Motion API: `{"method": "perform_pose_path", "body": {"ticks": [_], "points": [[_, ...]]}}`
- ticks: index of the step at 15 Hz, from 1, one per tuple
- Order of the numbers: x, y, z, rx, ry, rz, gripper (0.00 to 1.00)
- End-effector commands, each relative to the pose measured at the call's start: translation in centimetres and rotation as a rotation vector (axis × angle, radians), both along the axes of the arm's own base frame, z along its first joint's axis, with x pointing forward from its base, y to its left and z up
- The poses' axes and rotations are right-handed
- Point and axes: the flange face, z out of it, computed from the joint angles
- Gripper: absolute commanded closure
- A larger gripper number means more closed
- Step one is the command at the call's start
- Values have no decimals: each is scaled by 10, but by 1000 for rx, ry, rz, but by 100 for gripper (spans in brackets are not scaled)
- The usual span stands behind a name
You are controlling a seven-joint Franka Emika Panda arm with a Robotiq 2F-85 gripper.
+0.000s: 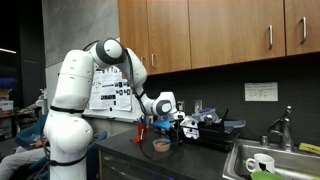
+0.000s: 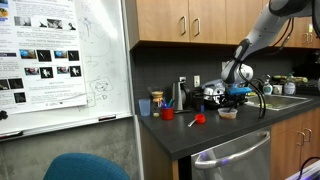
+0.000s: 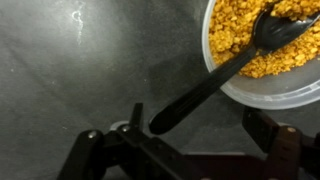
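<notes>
In the wrist view a clear bowl (image 3: pixel 262 92) of yellow grains sits on the dark counter at the upper right. A black utensil (image 3: pixel 215 75) rests with its head in the grains, its handle pointing down-left towards me. My gripper (image 3: pixel 200 122) is open above the counter. The handle's end lies between the two fingers, closer to the left one, and nothing grips it. In both exterior views the gripper (image 1: pixel 166 110) (image 2: pixel 236 93) hangs just above the bowl (image 1: pixel 160 146) (image 2: pixel 228 113).
A small red cup (image 2: pixel 199 118) and another red item (image 2: pixel 167 113) stand on the counter near several containers (image 2: pixel 155 104). A sink with a faucet (image 1: pixel 283 128) lies at the counter's end. A whiteboard (image 2: pixel 60 60) stands beside the counter, with cabinets (image 1: pixel 220 30) overhead.
</notes>
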Motion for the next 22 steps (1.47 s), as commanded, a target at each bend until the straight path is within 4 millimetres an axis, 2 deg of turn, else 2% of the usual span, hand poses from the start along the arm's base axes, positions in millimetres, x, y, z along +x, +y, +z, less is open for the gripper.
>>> {"method": "perform_pose_path", "body": {"ticks": [1,6,13,22], "points": [[-12,1,13,-2,-16,-15,0],[-18,-10,20,-28,-19,-60,0],[-40,-34,15,-56,5,-139,0],[-61,-38,18,-72,14,-182,0]]}}
